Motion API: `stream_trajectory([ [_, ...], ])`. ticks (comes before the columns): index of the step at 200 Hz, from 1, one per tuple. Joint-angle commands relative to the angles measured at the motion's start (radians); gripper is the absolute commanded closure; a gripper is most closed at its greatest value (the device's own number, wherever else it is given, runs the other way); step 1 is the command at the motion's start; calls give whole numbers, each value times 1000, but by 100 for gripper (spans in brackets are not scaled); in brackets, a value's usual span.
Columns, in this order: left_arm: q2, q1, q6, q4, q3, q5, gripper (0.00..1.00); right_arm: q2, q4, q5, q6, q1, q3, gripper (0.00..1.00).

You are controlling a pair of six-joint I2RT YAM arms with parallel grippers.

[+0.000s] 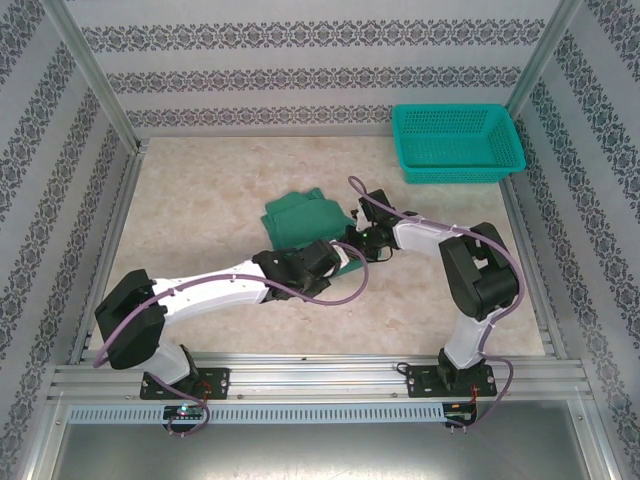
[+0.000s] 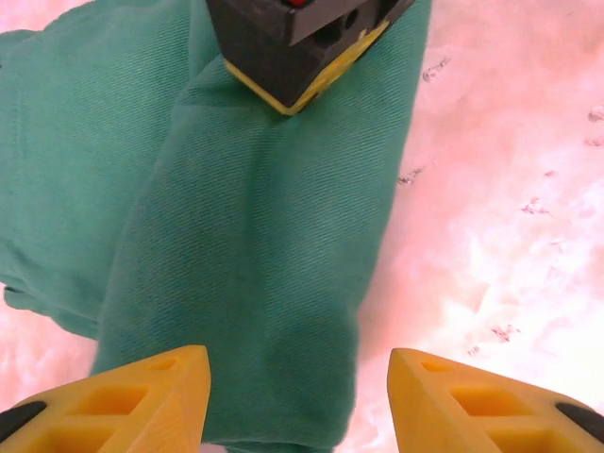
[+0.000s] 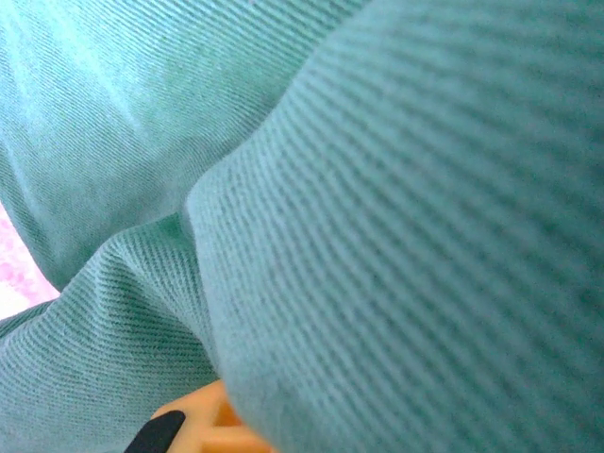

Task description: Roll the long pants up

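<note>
The long pants lie as a folded dark green bundle in the middle of the table. In the left wrist view a thick fold of the pants runs between the yellow fingers of my left gripper, which is open and straddles it. My left gripper sits at the bundle's near right corner. My right gripper meets the cloth just beyond it and shows as a black and yellow block pressed into the fold. Cloth bulges over the right jaws, leaving one orange finger showing.
A teal mesh basket stands at the back right. Patterned walls and metal rails ring the pale marbled table. Purple cables loop off both arms near the bundle.
</note>
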Motion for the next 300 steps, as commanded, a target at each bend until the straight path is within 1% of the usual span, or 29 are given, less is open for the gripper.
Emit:
stream_trajectory([
  [1,104,-55,106,3,15,-115,47,13,-129,90,-22,-33,-81,97],
  [14,165,-74,146,-2,39,-137,44,0,-127,92,-22,-39,-99,97],
  [20,195,-87,159,4,48,-163,40,-6,-125,97,-23,-40,-104,97],
  [27,225,-96,184,9,60,-167,36,-12,-124,98,-24,-42,-109,97],
  [53,283,-109,227,33,105,-176,34,-19,-112,91,-18,-42,-114,97],
  [66,308,-106,254,36,127,-200,32,-20,-107,88,-19,-43,-113,97],
  [77,341,-104,282,37,149,-244,32,-18,-105,84,-21,-43,-111,97],
  [91,379,-91,314,38,172,-264,31,-11,-102,77,-23,-42,-109,97],
  [111,422,-51,334,33,198,-273,31,-9,-101,77,-26,-43,-106,98],
  [120,438,-24,326,5,218,-246,31,-12,-102,77,-28,-44,-109,98],
  [123,443,-14,319,-1,223,-246,28,-13,-102,77,-28,-44,-108,98],
  [127,448,-1,317,0,225,-245,27,-15,-102,76,-28,-44,-109,98],
  [135,453,28,312,-11,227,-216,26,-18,-103,78,-28,-47,-111,98],
  [168,463,164,258,-87,252,-102,29,-29,-109,87,-31,-57,-118,98],
  [184,481,212,248,-122,270,-79,30,-31,-108,86,-29,-62,-120,99],
  [191,499,232,237,-149,293,-68,35,-31,-104,85,-27,-63,-121,99],
  [210,543,266,221,-194,347,-1,57,-25,-88,74,-15,-62,-125,100],
  [217,553,269,223,-194,350,20,71,-23,-88,71,-14,-62,-123,100],
  [219,555,269,225,-194,350,29,81,-23,-88,70,-14,-62,-123,100],
  [222,558,268,227,-195,350,43,88,-23,-89,69,-14,-61,-123,100],
  [224,559,269,226,-194,351,47,95,-23,-88,69,-14,-62,-123,100],
  [226,560,269,225,-194,351,47,100,-24,-88,69,-14,-62,-123,100],
  [241,562,267,222,-186,341,91,100,-34,-90,81,-10,-62,-129,100],
  [269,534,247,203,-189,305,143,100,-49,-106,90,-17,-71,-125,100],
  [289,481,234,162,-222,296,232,100,-73,-110,100,-15,-94,-114,100],
  [300,449,227,137,-239,286,278,100,-124,-90,105,-5,-115,-123,95],
])
